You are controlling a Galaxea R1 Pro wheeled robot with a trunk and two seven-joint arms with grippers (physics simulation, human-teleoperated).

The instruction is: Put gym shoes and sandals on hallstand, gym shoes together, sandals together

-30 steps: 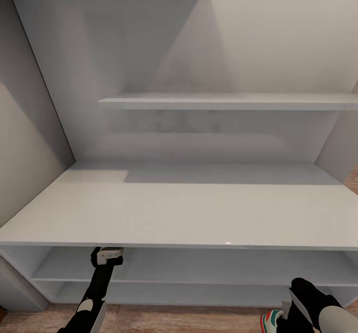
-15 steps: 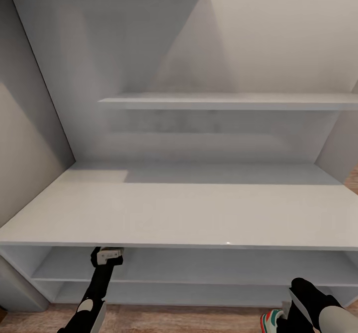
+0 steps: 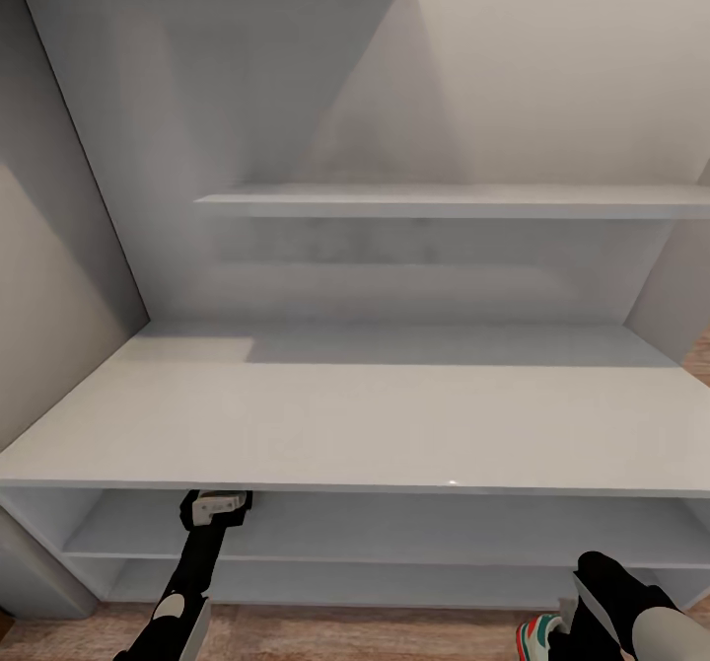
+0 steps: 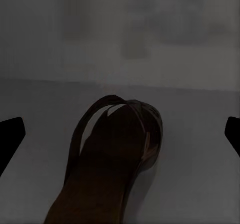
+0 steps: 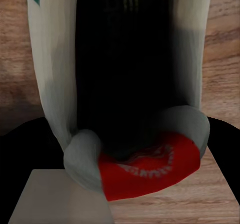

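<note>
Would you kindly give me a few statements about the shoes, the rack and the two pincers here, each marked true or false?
1. The left pincer reaches in under the broad top of the hallstand. True.
2. A brown sandal lies on a grey shelf surface between the open left pincer's fingers. True.
3. A pair of sneakers stands on the broad top. False: the top holds no shoes.
4. The right pincer is low over the wood floor beside a gym shoe. True.
5. The shoe in the right wrist view is a brown sandal. False: it is a white gym shoe with a red heel patch.
</note>
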